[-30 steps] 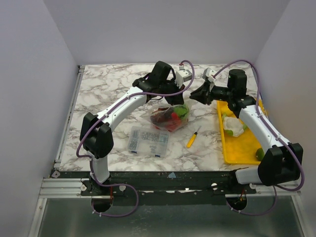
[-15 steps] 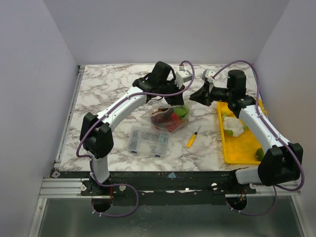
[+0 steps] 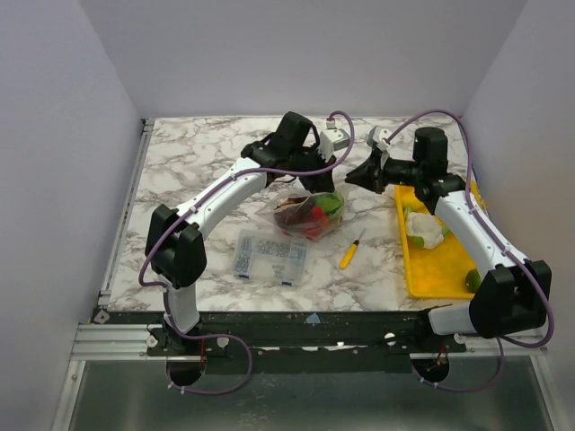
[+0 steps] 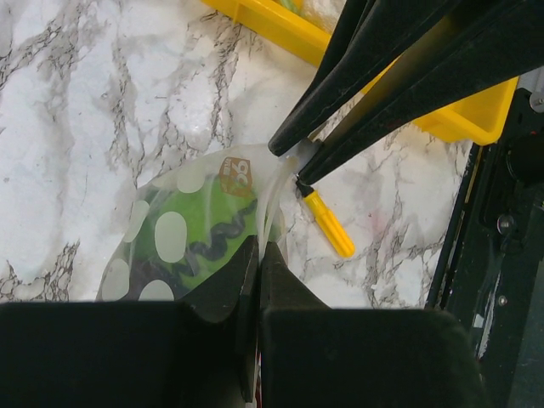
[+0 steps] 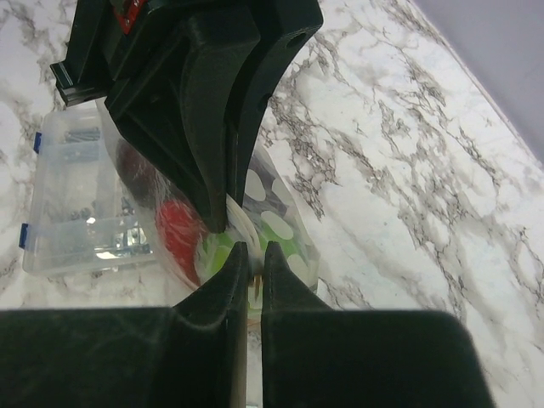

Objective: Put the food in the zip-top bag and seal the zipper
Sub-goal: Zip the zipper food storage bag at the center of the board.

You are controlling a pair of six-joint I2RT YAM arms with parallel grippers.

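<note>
The zip-top bag [image 3: 308, 215] lies mid-table with red food [image 3: 314, 224] and green food [image 3: 332, 203] inside. In the left wrist view my left gripper [image 4: 257, 248] is shut on the zipper [image 4: 274, 202] at the bag's mouth. The right gripper [image 4: 293, 167] pinches the same strip a little further along. In the right wrist view my right gripper [image 5: 252, 252] is shut on the pale rim, with red food [image 5: 177, 234] seen through the dotted plastic. A white cauliflower [image 3: 424, 226] and a green piece [image 3: 473, 280] lie on the yellow tray [image 3: 433, 269].
A yellow-handled screwdriver [image 3: 349, 252] lies between the bag and the tray. A rigid clear compartment box [image 3: 269, 256] of small parts sits just in front of the bag. Both arms meet over the bag's far right corner.
The right gripper's jaws have narrowed onto the bag's rim strip. The left gripper has stayed shut on it, and the bag has hardly moved.
</note>
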